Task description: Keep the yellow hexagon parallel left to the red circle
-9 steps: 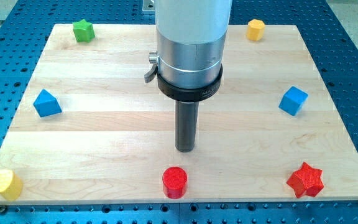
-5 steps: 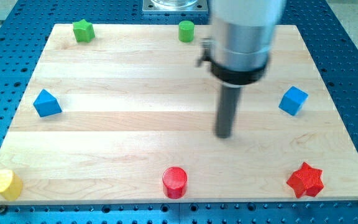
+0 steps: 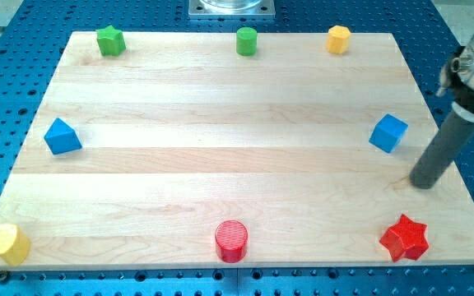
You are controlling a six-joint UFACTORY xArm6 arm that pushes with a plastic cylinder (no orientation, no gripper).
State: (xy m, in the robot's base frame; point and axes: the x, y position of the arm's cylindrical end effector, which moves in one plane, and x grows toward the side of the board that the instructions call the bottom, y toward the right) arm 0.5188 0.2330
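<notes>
The yellow hexagon [image 3: 338, 39] sits at the view's top right edge of the wooden board. The red circle [image 3: 231, 241] sits at the view's bottom centre. My tip [image 3: 422, 182] rests on the board at the view's right, just below and right of the blue cube [image 3: 388, 132] and above the red star [image 3: 405, 238]. The tip touches no block. It is far from both the yellow hexagon and the red circle.
A green star [image 3: 109, 39] and a green cylinder [image 3: 246, 40] sit along the view's top edge. A blue triangular block [image 3: 61, 136] is at the left. A yellow heart-like block [image 3: 6, 242] sits at the bottom left corner. The wooden board [image 3: 220, 148] lies on a blue perforated table.
My rod has swept from the board's centre to the view's right side. The green cylinder and yellow hexagon are uncovered. No block has moved.
</notes>
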